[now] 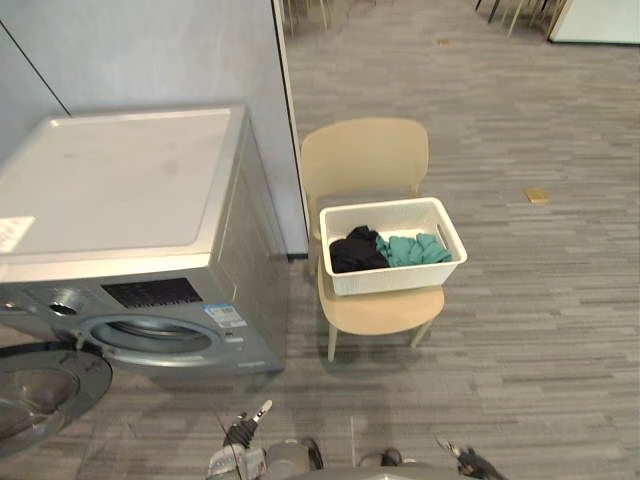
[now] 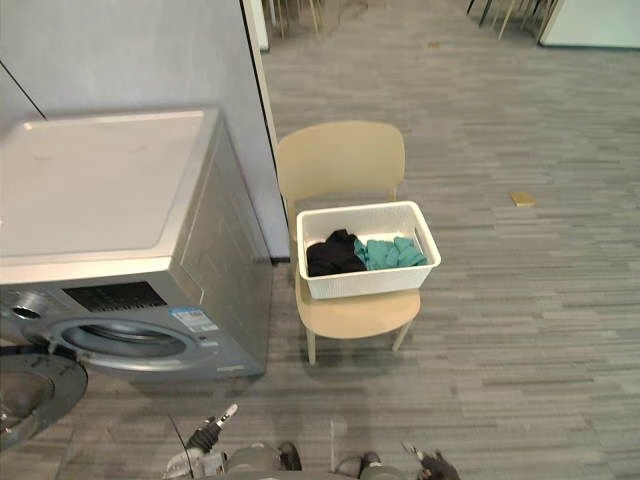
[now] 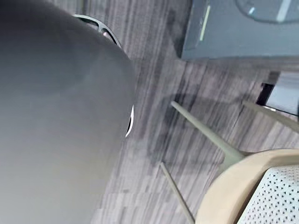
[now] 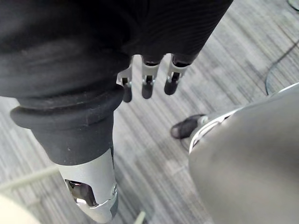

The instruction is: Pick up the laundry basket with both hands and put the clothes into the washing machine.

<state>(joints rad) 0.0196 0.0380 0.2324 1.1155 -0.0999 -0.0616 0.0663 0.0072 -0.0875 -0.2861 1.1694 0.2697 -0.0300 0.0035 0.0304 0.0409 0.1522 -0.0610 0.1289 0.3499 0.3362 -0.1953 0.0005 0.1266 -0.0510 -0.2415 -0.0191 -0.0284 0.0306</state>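
- Down by its side, right hand (image 4: 145, 74) is hanging loosely open, empty.
- Left hand (image 1: 241, 434) is hanging low, state unclear.
- Laundry basket (image 1: 396, 281) is sitting on chair (image 1: 365, 158), well apart.

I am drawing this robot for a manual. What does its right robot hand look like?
The right robot hand has a black ribbed cover over its back and wrist, silver fingers with dark tips, and a thicker silver thumb set apart.

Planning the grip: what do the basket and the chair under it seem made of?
Laundry basket: white, probably rigid matte plastic, walls perforated with small holes. Chair: beige, smooth moulded seat and back, likely plastic, possibly painted wood.
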